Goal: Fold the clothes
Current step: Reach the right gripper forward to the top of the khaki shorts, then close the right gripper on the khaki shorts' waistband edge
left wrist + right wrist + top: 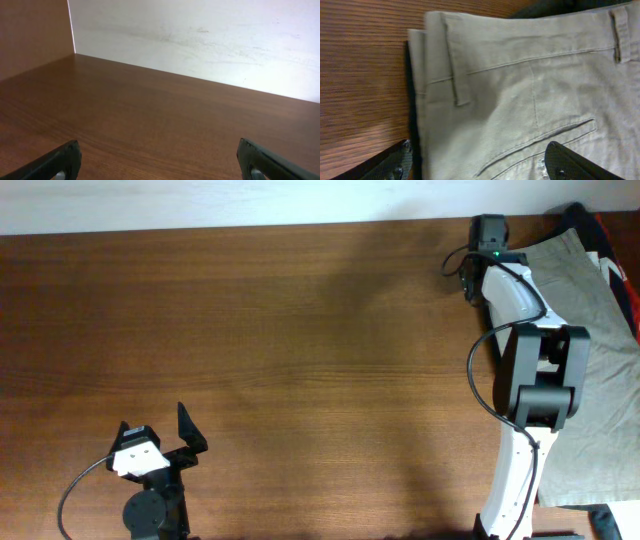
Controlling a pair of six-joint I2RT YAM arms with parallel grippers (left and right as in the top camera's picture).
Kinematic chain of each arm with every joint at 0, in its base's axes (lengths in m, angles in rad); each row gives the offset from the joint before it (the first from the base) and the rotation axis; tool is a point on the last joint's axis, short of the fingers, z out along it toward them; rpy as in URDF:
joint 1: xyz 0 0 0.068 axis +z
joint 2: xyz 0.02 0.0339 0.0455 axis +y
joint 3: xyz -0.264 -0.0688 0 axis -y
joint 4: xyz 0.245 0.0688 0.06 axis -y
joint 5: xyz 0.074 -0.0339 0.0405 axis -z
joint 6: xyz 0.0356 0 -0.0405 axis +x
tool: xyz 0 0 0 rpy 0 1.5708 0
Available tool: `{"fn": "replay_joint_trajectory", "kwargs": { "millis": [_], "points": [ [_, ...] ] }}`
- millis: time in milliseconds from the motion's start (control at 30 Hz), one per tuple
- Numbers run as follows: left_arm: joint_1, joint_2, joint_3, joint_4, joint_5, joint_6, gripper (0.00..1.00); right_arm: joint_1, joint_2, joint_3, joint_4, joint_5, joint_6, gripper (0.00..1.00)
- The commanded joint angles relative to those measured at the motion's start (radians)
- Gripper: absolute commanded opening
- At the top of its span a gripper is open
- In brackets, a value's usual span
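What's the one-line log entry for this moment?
right gripper: open above shorts, near waistband | left gripper: open, over table | shorts: ungrasped

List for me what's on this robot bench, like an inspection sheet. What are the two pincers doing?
Surface: brown wood-grain table, nothing lying on its middle or left.
Job's things: light khaki cotton shorts at the right edge, partly under the right arm; waistband, belt loop and slit pocket show.
Clutter: dark cloth with red stripes peeking out behind the shorts at the far right corner.
Pincers: left pincer open over bare wood; right pincer open above the shorts, holding nothing.
Cables: black cable looping by the left arm; second black cable along the right arm.
Surroundings: white wall beyond the far edge.
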Motion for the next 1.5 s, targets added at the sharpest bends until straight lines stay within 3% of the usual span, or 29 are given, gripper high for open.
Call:
{"fn": "replay_joint_trajectory", "kwargs": {
  "millis": [0,133,367,600,1000,1267,1467],
  "points": [
    [0.004,-0.005,-0.004,-0.002,0.0,0.016,0.99,-0.009,0.008,0.018,0.002,-0.016,0.006,0.75],
    [0.004,-0.005,-0.004,-0.002,0.0,0.016,0.99,-0.024,0.012,0.018,-0.001,-0.113,0.006,0.73],
    [0.004,-0.005,-0.004,-0.002,0.0,0.016,0.99,-0.03,0.014,0.018,0.005,-0.145,0.006,0.77],
    [0.004,-0.005,-0.004,-0.002,0.0,0.016,0.99,-0.057,0.014,0.017,0.004,-0.151,0.006,0.68],
    [0.004,-0.005,-0.004,-0.002,0.0,0.016,0.99,-0.057,0.047,0.015,0.023,-0.204,0.006,0.68],
    [0.004,-0.005,-0.004,-0.002,0.0,0.016,0.99,-0.057,0.047,0.015,0.053,-0.205,0.009,0.55],
    [0.004,-0.005,-0.004,-0.002,0.0,0.016,0.99,-0.057,0.047,0.015,0.053,-0.204,0.009,0.29]
  ]
}}
